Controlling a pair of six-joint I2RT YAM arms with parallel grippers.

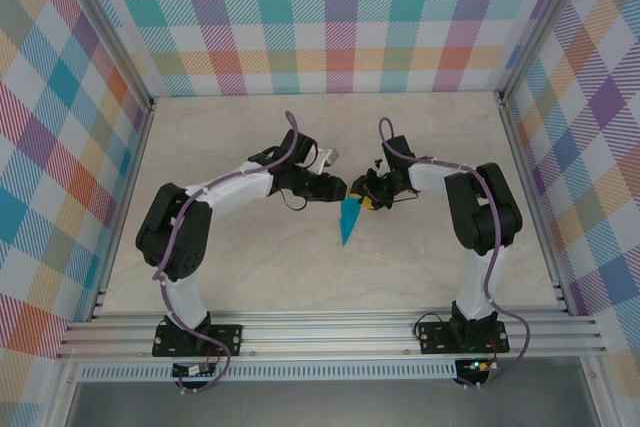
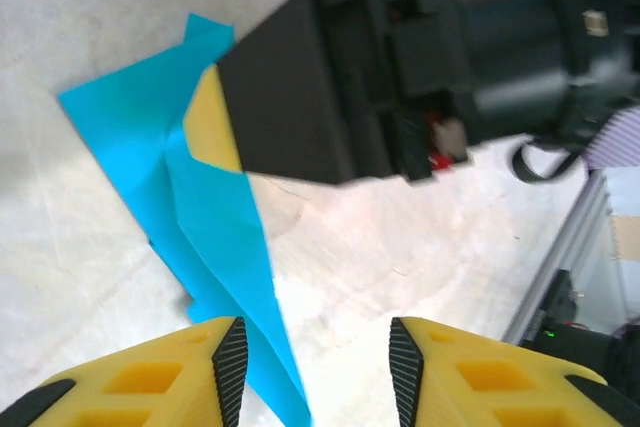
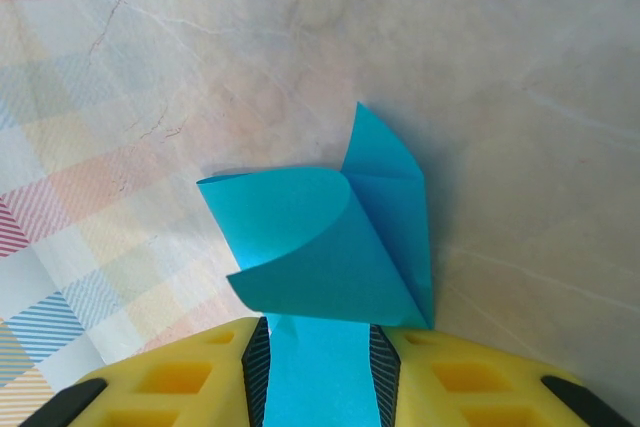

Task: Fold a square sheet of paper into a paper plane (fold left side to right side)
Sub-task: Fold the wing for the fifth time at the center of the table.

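The turquoise sheet of paper (image 1: 348,225) lies on the table, folded into a narrow wedge with its point toward the near edge. My left gripper (image 1: 340,188) hovers at its wide end. In the left wrist view the left gripper (image 2: 318,367) is open, and the paper (image 2: 215,217) runs past its left finger without being pinched. My right gripper (image 1: 368,201) meets the same end from the right, one yellow fingertip (image 2: 208,127) resting on the sheet. In the right wrist view its jaws (image 3: 320,362) stand partly apart astride a strip of paper (image 3: 340,247). A loose flap curls up just beyond them.
The marble-look tabletop (image 1: 250,267) is bordered by plaid walls (image 1: 60,147) on three sides. An aluminium rail (image 1: 330,332) runs along the near edge. Both arms arch in from the bases and almost touch at the middle.
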